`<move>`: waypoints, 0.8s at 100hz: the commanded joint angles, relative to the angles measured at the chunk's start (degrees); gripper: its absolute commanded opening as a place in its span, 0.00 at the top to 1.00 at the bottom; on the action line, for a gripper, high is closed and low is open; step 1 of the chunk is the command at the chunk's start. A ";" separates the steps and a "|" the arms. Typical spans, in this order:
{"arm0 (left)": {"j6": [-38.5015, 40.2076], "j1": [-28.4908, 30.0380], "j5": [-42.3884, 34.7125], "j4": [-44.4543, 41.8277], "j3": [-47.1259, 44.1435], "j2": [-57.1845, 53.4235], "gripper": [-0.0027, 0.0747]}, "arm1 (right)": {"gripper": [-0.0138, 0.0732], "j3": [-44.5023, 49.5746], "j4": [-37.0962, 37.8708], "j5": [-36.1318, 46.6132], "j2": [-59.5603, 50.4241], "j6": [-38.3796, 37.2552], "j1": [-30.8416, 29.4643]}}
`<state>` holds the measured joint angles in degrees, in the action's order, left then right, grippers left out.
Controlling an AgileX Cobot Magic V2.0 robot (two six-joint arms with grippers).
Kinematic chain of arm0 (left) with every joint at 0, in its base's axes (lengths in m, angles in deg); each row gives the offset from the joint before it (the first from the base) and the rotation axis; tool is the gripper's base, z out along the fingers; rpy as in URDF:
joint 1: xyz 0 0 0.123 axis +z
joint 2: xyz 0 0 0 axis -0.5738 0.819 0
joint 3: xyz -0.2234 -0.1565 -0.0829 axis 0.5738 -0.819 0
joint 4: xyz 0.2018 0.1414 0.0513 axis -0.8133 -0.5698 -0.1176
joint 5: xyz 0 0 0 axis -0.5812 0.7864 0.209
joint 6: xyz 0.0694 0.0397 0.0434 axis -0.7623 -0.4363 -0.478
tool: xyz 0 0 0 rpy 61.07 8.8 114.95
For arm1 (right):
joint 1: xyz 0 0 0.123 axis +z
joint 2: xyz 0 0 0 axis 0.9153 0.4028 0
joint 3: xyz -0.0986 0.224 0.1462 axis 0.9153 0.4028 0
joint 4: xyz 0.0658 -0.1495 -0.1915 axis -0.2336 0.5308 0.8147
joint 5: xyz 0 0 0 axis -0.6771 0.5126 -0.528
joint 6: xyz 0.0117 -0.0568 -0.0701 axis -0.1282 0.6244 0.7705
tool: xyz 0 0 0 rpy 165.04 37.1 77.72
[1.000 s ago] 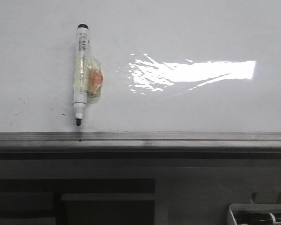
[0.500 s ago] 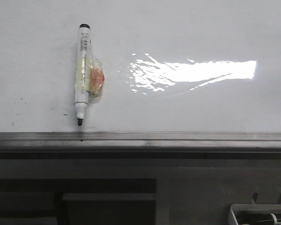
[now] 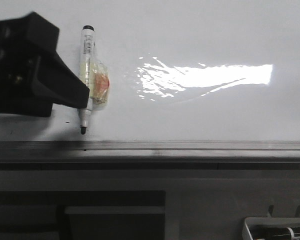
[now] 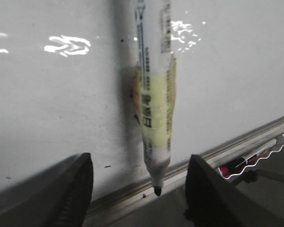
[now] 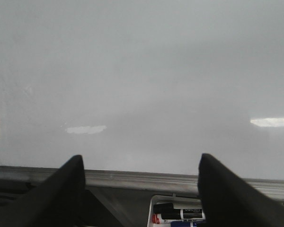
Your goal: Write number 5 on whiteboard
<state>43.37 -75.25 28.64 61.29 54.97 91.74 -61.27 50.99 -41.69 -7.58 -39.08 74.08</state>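
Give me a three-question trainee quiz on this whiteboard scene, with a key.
1. True or false: the number 5 is already drawn on the whiteboard.
2. Which gripper has come in beside the marker: A) left gripper, B) right gripper?
3. Fill in: the marker's tip points toward the board's grey ____.

Key:
1. False: only small dark specks show, no strokes.
2. A: its open fingers straddle the marker in the left wrist view, without closing on it.
3. Rail.
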 commanded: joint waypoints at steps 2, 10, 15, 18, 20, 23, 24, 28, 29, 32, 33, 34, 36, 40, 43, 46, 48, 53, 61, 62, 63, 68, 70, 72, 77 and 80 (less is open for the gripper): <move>0.00 -0.58 -4.00 1.02 2.76 1.64 0.46 | 0.32 -2.06 -0.84 3.84 1.12 0.97 -0.28; 0.00 -0.58 -4.14 1.02 3.37 3.08 0.51 | 0.32 -2.06 -0.84 3.84 1.12 0.97 -0.28; 0.00 -0.58 -4.14 1.02 3.48 3.95 0.56 | 0.32 -2.06 -0.84 3.84 1.12 0.97 -0.28; 0.00 -0.58 -4.27 1.02 3.48 4.22 0.60 | 0.32 -2.06 -0.95 3.84 1.12 0.97 -0.28; 0.00 -0.58 -4.27 1.02 3.48 4.58 0.63 | 0.32 -2.06 -0.95 3.84 1.12 0.97 -0.28; 0.00 -0.58 -4.17 1.02 3.48 4.87 0.70 | 0.32 -2.06 -1.26 3.84 1.12 0.97 -0.28; 0.00 -0.58 -4.16 1.02 3.48 5.00 0.73 | 0.32 -2.06 -1.40 3.84 1.12 0.97 -0.28; 0.00 -0.58 -4.07 1.02 3.48 5.14 0.81 | 0.32 -2.06 -1.95 3.74 1.12 1.13 -0.28; 0.00 -0.58 -3.95 1.02 3.48 5.14 0.83 | 0.32 -2.06 -2.12 3.75 1.12 1.26 -0.28; 0.00 -0.58 -3.82 1.02 3.48 5.14 0.90 | 0.32 -2.06 -3.79 3.75 1.12 2.93 -0.18; 0.00 -0.58 -3.57 1.02 3.48 5.14 0.94 | 0.32 -2.06 -4.31 3.59 1.12 3.54 -0.18; -0.14 -0.58 -3.45 0.90 3.48 5.03 0.96 | 0.32 -2.19 -5.49 3.51 1.12 4.21 -0.18; -0.66 -0.67 -3.08 0.68 3.48 4.78 0.99 | 0.32 -2.31 -6.84 3.08 1.12 6.69 -0.18; -1.75 -0.81 -2.06 0.04 3.77 4.41 0.99 | 0.32 -2.68 -11.71 1.75 1.23 13.27 -0.18; -3.23 -1.10 -0.99 -1.05 4.08 4.08 0.99 | 0.32 -3.04 -15.68 0.41 1.54 18.40 -0.18; -4.93 -1.44 0.44 -2.36 4.62 3.68 0.99 | 0.32 -3.47 -20.66 -1.13 2.01 25.12 -0.06; -7.05 -1.88 2.13 -3.87 5.00 3.48 0.99 | 0.32 -3.71 -23.59 -2.67 2.35 29.05 0.20; -11.99 -2.96 5.87 -6.82 6.12 2.78 0.99 | 0.32 -4.09 -30.26 -5.14 3.34 37.47 1.23; -20.87 -5.33 12.00 -10.96 7.90 2.13 0.99 | 0.32 -4.44 -37.07 -8.58 5.38 48.95 2.83; -22.59 -5.56 12.55 -11.71 8.18 2.12 0.99 | 0.32 -4.44 -37.77 -8.79 5.59 49.80 3.21; -23.39 -6.03 13.07 -12.05 8.30 2.01 0.99 | 0.32 -4.56 -38.04 -9.16 6.01 51.35 3.41; -28.52 -7.66 16.12 -14.17 9.00 1.90 0.99 | 0.32 -4.66 -38.52 -9.66 7.49 54.99 5.00; -30.18 -8.09 16.64 -15.01 9.29 1.90 0.99 | 0.32 -4.66 -38.52 -9.66 8.12 55.88 5.75; -31.45 -8.69 17.04 -15.65 9.45 1.90 0.99 | 0.32 -4.66 -38.52 -9.71 8.77 56.75 6.53; -33.58 -9.90 17.28 -16.23 9.58 1.90 0.99 | 0.32 -4.66 -38.52 -10.16 10.41 58.65 8.46; -34.69 -10.54 17.17 -16.38 9.56 1.90 0.99 | 0.32 -4.70 -38.52 -10.61 11.41 59.72 9.60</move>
<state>13.84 -83.97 46.30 45.91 62.39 95.13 -63.98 15.79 -53.43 0.54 15.23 81.13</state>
